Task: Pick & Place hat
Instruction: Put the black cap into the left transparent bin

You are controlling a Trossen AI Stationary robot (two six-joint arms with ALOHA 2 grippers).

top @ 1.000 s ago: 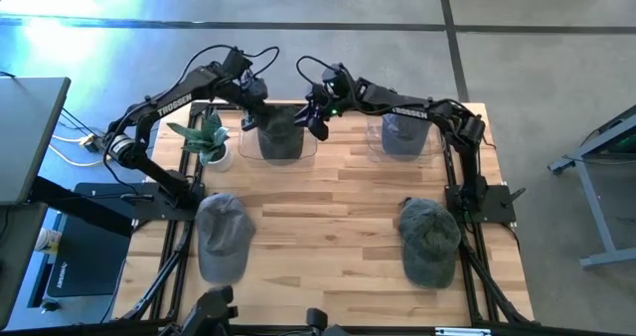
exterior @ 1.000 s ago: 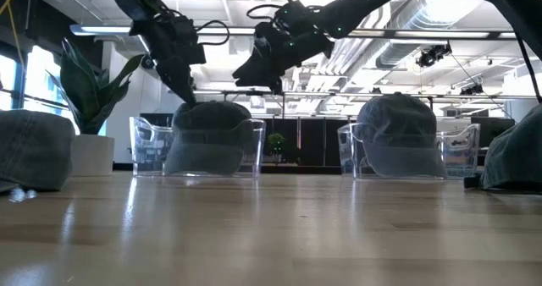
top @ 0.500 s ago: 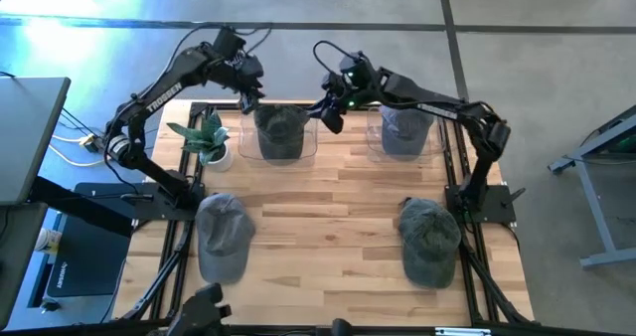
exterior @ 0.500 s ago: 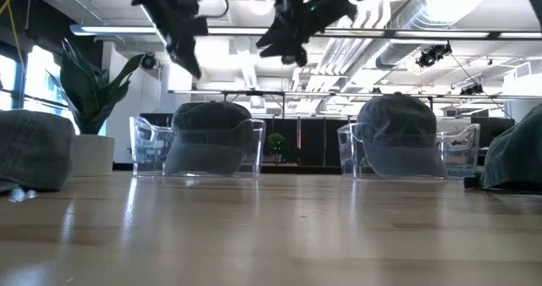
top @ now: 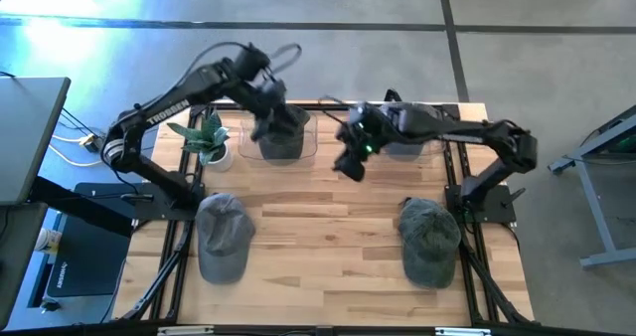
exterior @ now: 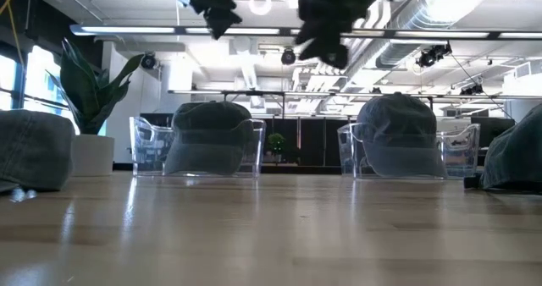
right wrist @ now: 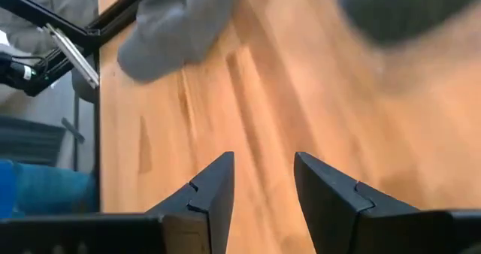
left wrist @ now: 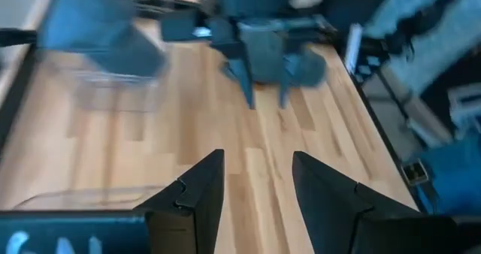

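Note:
Two dark hats sit in clear bins along the far edge: one in the left bin (top: 281,137) (exterior: 210,138), one in the right bin (top: 402,137) (exterior: 398,138). A grey hat (top: 221,235) lies on the table near the left front. A darker green hat (top: 429,239) lies near the right front. My left gripper (top: 266,129) (left wrist: 257,155) hangs open and empty above the left bin. My right gripper (top: 348,167) (right wrist: 264,156) hangs open and empty over the bare wood between the two bins, a little nearer the front.
A potted plant (top: 209,139) (exterior: 89,100) stands left of the left bin. Bare wooden tabletop (top: 318,217) lies between the two front hats. The arms' base frames (top: 482,202) stand at the table's left and right edges.
Both grippers have moved away from the hat in the left bin, which stays in its bin. My left gripper has gone up and a little toward the right. My right gripper has swung toward the table's right and near edges, out over the bare wood.

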